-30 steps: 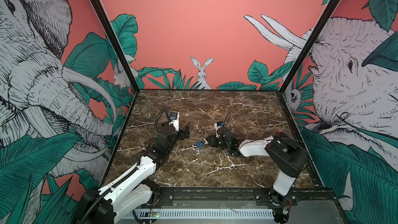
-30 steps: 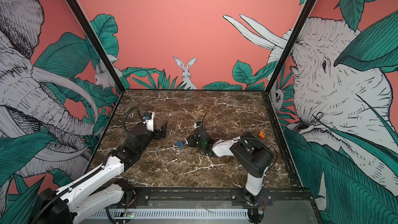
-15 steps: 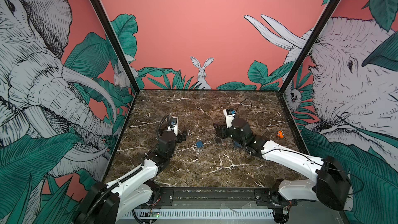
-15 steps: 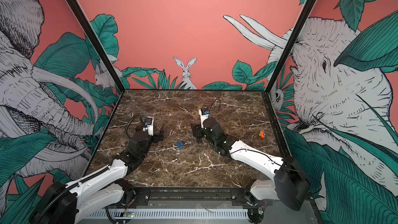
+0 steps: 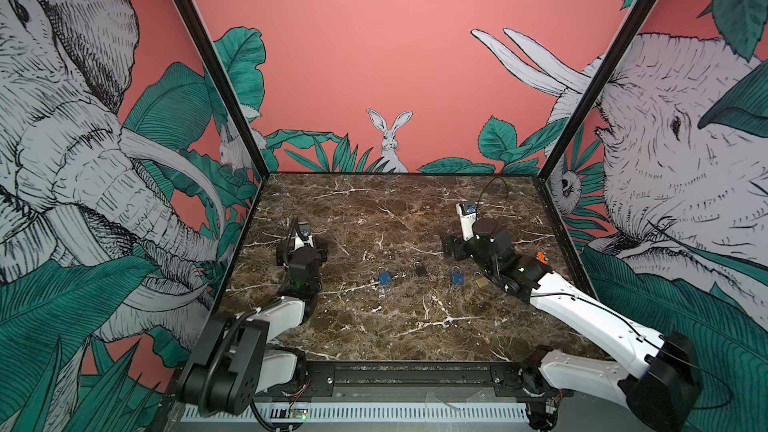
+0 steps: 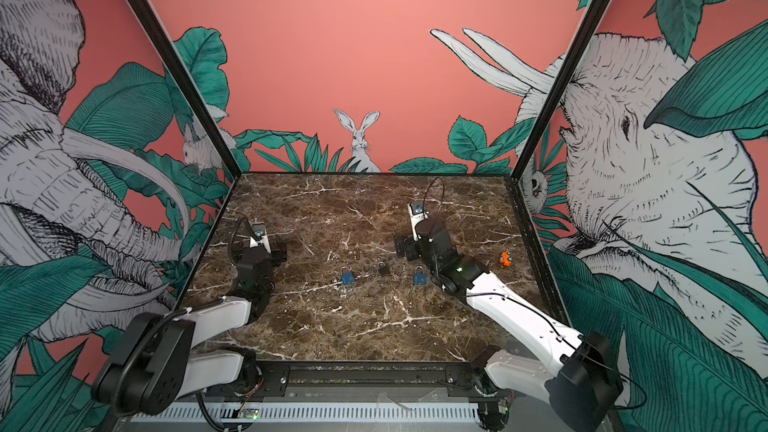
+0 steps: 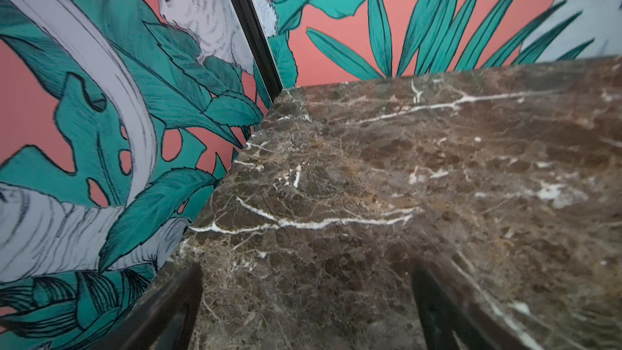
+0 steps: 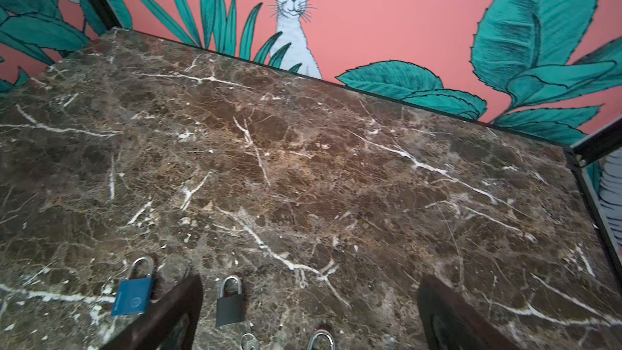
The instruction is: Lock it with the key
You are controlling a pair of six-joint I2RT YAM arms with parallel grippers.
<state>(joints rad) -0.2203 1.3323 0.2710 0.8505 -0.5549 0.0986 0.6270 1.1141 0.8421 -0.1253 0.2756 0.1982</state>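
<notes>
One black padlock (image 5: 420,269) lies between blue padlocks (image 5: 385,277).
We see left gripper (image 7: 306,266) and right gripper (image 8: 309,284) fingers spread apart.

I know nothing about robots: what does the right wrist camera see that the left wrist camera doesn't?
Only the right wrist view: a blue padlock, a black padlock, what looks like a key ring near it, the shackle of a third padlock at the picture's edge, and the painted rabbit.
Only the left wrist view: the face of a small painted animal beside the black corner post; no locks.
Both: the marble table, the pink leafy wall, and an open, empty right end effector or left end effector respectively.
</notes>
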